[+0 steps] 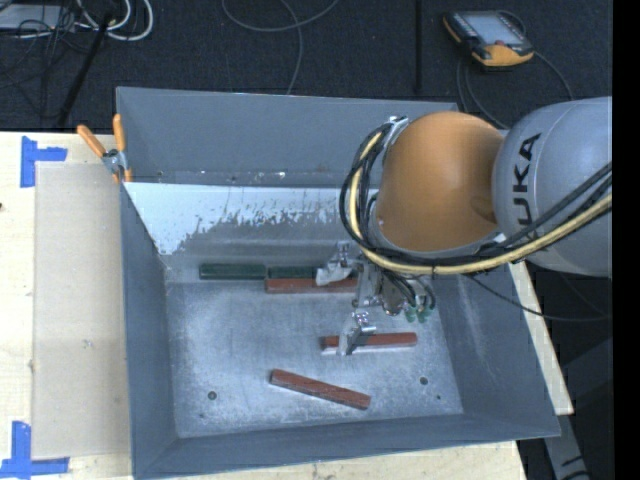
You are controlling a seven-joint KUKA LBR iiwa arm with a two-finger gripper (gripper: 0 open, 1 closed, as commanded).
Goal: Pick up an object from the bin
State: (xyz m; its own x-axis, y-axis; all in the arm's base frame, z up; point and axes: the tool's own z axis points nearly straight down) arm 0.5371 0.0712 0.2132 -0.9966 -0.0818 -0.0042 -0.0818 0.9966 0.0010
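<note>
Sticks lie scattered over the floor of the grey metal bin [300, 138], and the end effector [355, 324] hangs low at about 3 o'clock of that floor, under the arm's orange cover [440, 183]. Directly beneath its tip is a red-brown stick [392, 340], which lies flat with its long axis running from 9 to 3 o'clock. The tip meets this stick near its 9 o'clock end, so most of the length stretches away toward 3 o'clock, back under the arm. Whether the end effector is open or closed I cannot tell, since the metal parts at the tip overlap the stick. It seems to touch the stick or sit just above it, though the angle does not settle which. A second red-brown stick [318, 389] lies apart at 6 o'clock of the floor, slanting a little from 10 toward 4 o'clock. A third, brown-red stick [295, 285] rests at 12 o'clock along the foot of the far wall. Just beside it, toward 10 o'clock, lie a short dark green piece [292, 272] and a longer dark green stick [232, 271]. To my eye the task is at the grasping step, with nothing lifted yet. A grip closing across the stick's narrow width, along the 12 to 6 o'clock line, would suit it, though a hold so far off centre may let the long end droop.
</note>
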